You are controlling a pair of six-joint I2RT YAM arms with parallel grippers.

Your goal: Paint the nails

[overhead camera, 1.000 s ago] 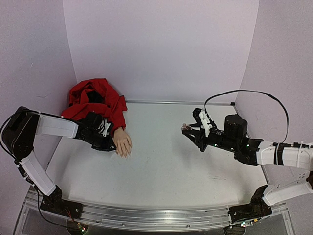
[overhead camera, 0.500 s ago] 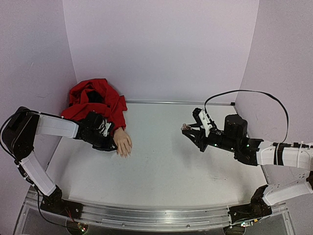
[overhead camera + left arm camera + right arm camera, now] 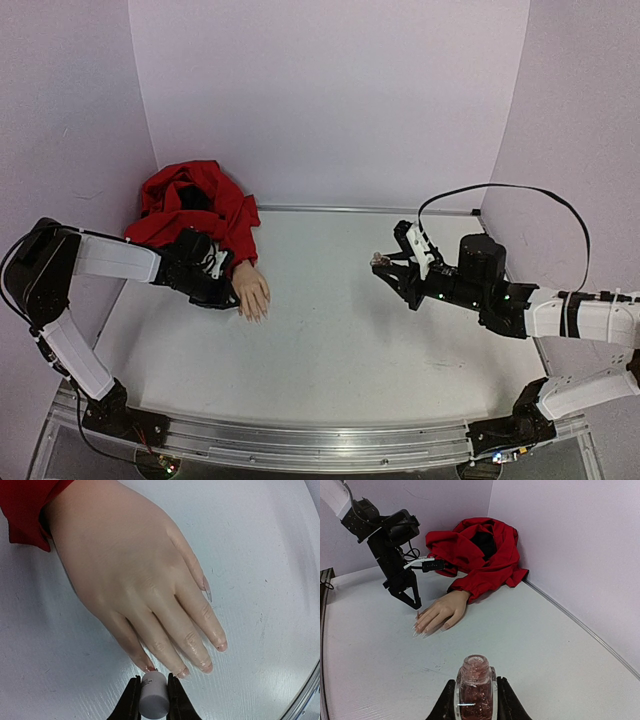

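Observation:
The flesh-coloured mannequin hand with its red sleeve lies palm down at the left of the table. Its pale nails show on the fingertips in the left wrist view, and the hand shows small in the right wrist view. My left gripper is shut on the white brush cap, its front end right at the little finger's nail, which shows a red tint. My right gripper is shut on the open pinkish polish bottle, held upright above the table at the right.
The red fabric is bunched in the back left corner against the walls. Pale walls close the table on three sides. A metal rail runs along the near edge. The left arm stands over the hand in the right wrist view.

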